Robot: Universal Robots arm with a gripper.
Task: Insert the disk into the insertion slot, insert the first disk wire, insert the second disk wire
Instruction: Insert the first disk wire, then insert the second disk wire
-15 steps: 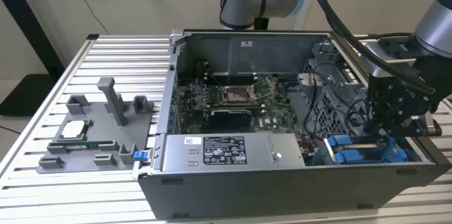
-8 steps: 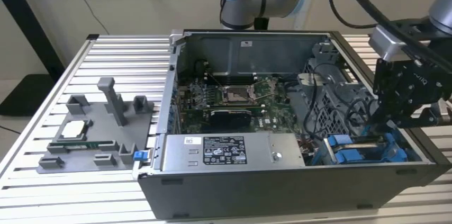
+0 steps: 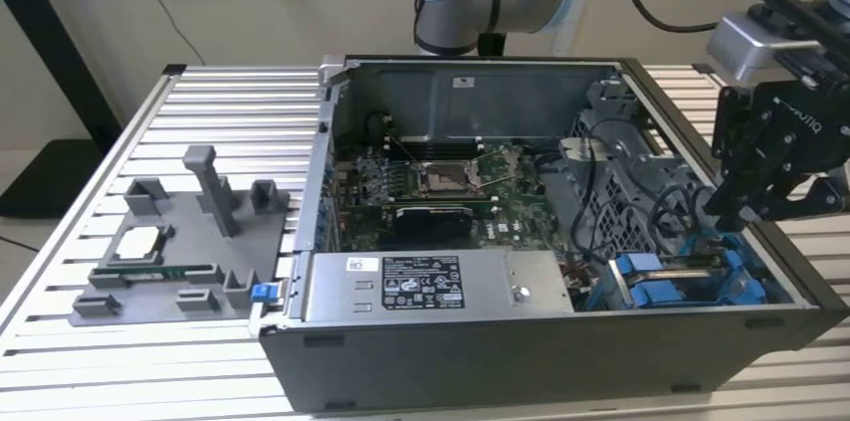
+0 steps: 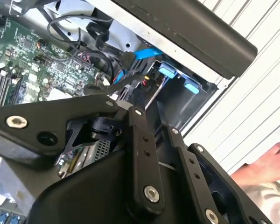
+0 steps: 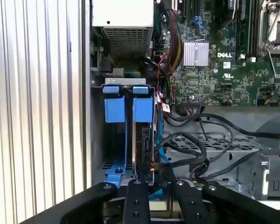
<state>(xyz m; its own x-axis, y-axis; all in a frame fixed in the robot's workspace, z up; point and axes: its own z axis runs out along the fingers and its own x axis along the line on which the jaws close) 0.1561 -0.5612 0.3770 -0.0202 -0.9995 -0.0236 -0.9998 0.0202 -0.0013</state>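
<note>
The disk (image 5: pixel 145 140) stands edge-on in the insertion slot (image 5: pixel 130 85) of the grey drive cage, with the bright blue tabs (image 5: pixel 142 109) of its carrier at the slot's mouth. In the exterior view the blue carrier (image 3: pixel 664 287) sits at the case's front corner on that view's right. My gripper (image 5: pixel 154 178) hangs just over the disk's end and is open, holding nothing. A blue flat wire (image 5: pixel 126 149) runs along the neighbouring bay. From the exterior view the gripper (image 3: pixel 728 210) is a little above the cage.
The open computer case (image 3: pixel 531 361) holds the motherboard (image 3: pixel 439 182), a grey power-supply box (image 3: pixel 425 284) and loose black cables (image 3: pixel 604 192). A grey fixture with parts (image 3: pixel 186 242) lies on the slatted table. A person's hand (image 4: pixel 270 163) rests beside the case.
</note>
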